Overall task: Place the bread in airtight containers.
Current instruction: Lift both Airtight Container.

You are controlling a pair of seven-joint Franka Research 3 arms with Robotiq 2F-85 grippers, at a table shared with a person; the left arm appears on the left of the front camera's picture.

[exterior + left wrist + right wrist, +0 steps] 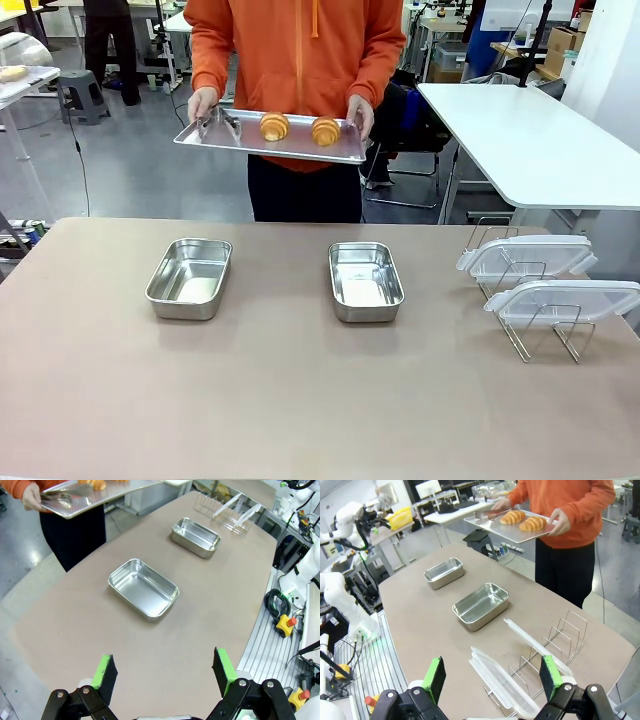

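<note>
The left gripper [164, 673] hung wide open above the table [165, 640]; the right gripper [492, 677], equally wide, hovered over lids [502, 682] on a rack [567, 630]. The left pan [190, 277] and right pan [365, 281] stood apart. Both croissants [274, 126] lay on a tray [300, 147] held by a person [300, 50].

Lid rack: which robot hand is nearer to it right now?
Right. The right hand hangs just short of the rack and its clear lids; the left hand is at the table's other end, both steel pans lying between it and the rack.
</note>
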